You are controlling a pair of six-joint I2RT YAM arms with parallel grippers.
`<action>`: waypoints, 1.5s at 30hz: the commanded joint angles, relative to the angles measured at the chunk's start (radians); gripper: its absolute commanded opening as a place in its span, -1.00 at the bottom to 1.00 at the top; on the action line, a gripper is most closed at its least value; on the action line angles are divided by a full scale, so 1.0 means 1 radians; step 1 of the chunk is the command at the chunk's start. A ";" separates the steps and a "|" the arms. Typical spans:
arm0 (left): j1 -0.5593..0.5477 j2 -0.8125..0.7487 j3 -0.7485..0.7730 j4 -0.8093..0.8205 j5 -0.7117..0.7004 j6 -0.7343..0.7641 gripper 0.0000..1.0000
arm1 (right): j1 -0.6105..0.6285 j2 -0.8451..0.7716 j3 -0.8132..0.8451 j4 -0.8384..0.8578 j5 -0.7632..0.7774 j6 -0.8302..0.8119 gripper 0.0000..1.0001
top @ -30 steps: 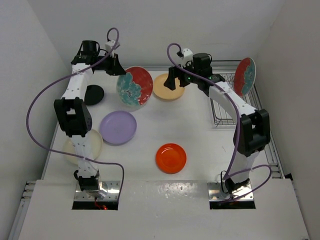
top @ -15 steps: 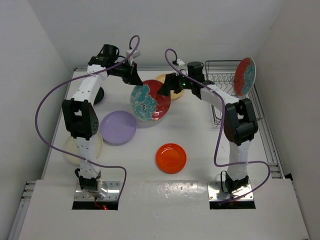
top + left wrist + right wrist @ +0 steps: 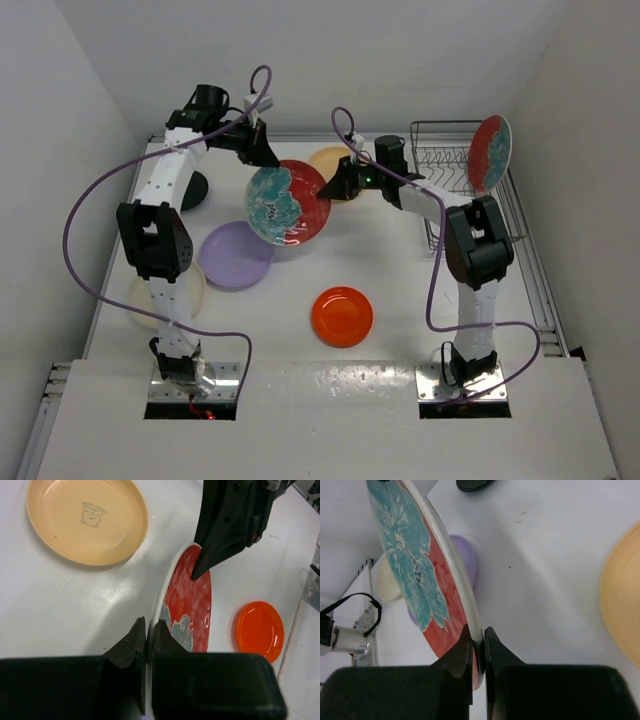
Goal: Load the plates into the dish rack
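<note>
Raised plate point(image 3: 288, 203): red with teal flowers. Rack plate point(image 3: 490, 152): red and teal likewise. Others: lavender plate point(image 3: 236, 255), orange plate point(image 3: 342, 316), tan plate point(image 3: 87, 520) bearing a small bear print, cream plate point(image 3: 138, 298), black plate point(image 3: 196, 190). Rack point(image 3: 440, 160): grey wire.

The dish rack point(image 3: 455, 165) is sitting at the table's point(image 3: 400, 270) far right, the racked plate point(image 3: 491, 152) standing upright in its right end. The lifted plate point(image 3: 288, 203) is hanging tilted mid-table, with the left tool point(image 3: 266, 158) gripping its far rim and the right tool point(image 3: 332, 190) its right rim. Lying flat are the far plate point(image 3: 335, 158) behind it, the corner plate point(image 3: 196, 190) far left, the left plate point(image 3: 237, 255) front-left, the near-left plate point(image 3: 140, 300) and the near-centre plate point(image 3: 342, 316).
</note>
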 commanded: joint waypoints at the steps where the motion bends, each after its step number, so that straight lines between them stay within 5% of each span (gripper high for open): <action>1: 0.003 -0.082 0.086 0.032 0.072 -0.046 -1.00 | 0.017 -0.126 -0.057 0.121 0.001 0.046 -1.00; 2: 0.016 -0.082 0.086 0.041 0.057 -0.046 -1.00 | 0.015 -0.143 -0.087 0.132 0.009 0.047 -1.00; 3: 0.025 -0.082 0.097 0.041 0.037 -0.058 -0.75 | 0.009 -0.195 -0.094 0.140 0.036 0.052 -1.00; 5: 0.034 -0.082 0.107 0.041 -0.045 -0.068 -0.10 | -0.014 -0.246 -0.099 0.112 0.090 0.058 -1.00; 6: 0.034 -0.082 0.107 0.041 -0.072 -0.055 0.49 | -0.027 -0.286 -0.097 0.103 0.108 0.058 -1.00; 8: 0.043 -0.091 0.139 0.041 -0.150 -0.055 0.96 | -0.041 -0.338 -0.088 0.092 0.154 0.049 -1.00; 15: 0.138 -0.082 0.225 0.062 -0.396 -0.150 1.00 | -0.182 -0.418 0.106 -0.102 0.384 -0.006 -1.00; 23: 0.278 -0.111 0.107 0.071 -0.395 -0.160 1.00 | -0.352 -0.398 0.367 -0.306 0.813 -0.244 -1.00; 29: 0.300 -0.111 0.052 0.071 -0.364 -0.149 1.00 | -0.388 -0.318 0.467 -0.252 1.148 -0.532 -1.00; 45: 0.300 -0.083 -0.021 0.071 -0.373 -0.120 1.00 | -0.413 -0.153 0.405 -0.002 1.302 -0.882 -1.00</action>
